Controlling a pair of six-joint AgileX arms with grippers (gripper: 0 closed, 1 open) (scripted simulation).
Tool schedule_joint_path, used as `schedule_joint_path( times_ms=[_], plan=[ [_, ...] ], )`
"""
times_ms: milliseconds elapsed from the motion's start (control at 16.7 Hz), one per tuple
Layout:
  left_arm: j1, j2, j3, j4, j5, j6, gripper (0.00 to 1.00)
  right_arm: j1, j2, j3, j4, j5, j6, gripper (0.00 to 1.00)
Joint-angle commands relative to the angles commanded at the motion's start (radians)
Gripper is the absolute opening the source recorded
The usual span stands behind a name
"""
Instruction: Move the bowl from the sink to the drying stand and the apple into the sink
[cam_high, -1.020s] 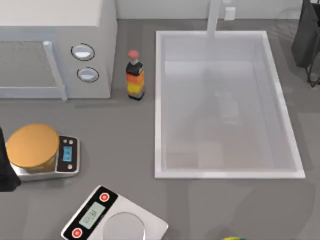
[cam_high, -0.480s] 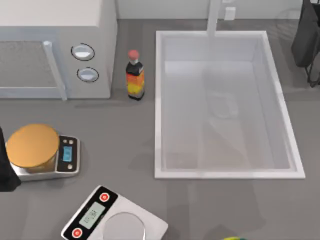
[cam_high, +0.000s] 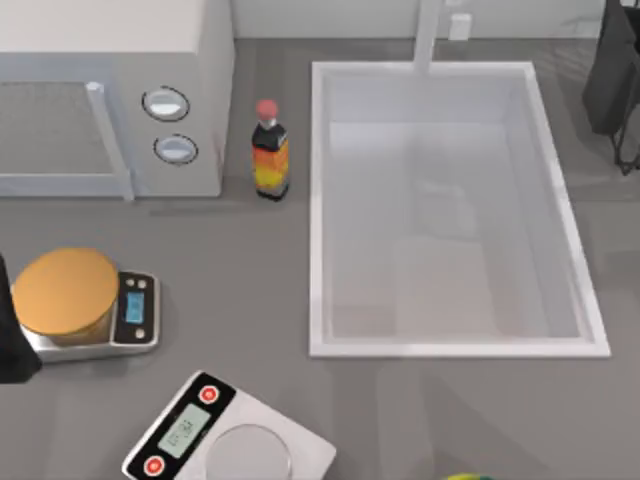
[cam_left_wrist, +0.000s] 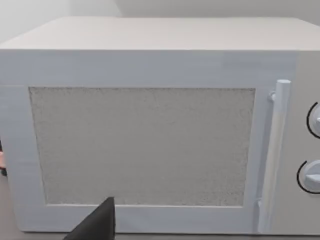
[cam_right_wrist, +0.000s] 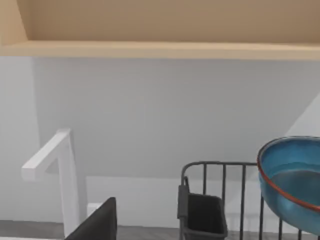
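The bowl, blue with a thin reddish rim, is seen in the right wrist view sitting tilted on the dark wire drying stand, ahead of the right gripper and off to one side of its line of sight. A dark utensil caddy hangs on the stand's near face, beside the bowl. The sink lies in front of the white faucet post and holds neither bowl nor fruit in the top view. One dark fingertip of the right gripper shows at the edge of its wrist view; whether that gripper is spread or pressed together cannot be told, and nothing is seen between its fingers. Judgement: the bowl transfer appears complete and the apple step is now in hand. The apple cannot be located in these views; only a sliver of a yellow-green object shows at the table's near edge. The next move calls for finding the red fruit and bringing an open gripper over it. The left arm is parked facing the microwave, one fingertip visible, finger state likewise undeterminable. A red-capped bottle stands between microwave and sink.
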Motion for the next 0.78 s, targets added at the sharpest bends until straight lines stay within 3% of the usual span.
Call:
schedule_joint_path(
  times_ms=[360,780],
  plan=[
    [0.000,0.000,0.000,0.000,0.000,0.000,1.00,0.062,-0.473,-0.281,-0.238,0.099,-0.012,1.00],
    [0.000,0.000,0.000,0.000,0.000,0.000,1.00,0.073,-0.581,-0.365,-0.310,0.133,-0.018,1.00]
  ],
)
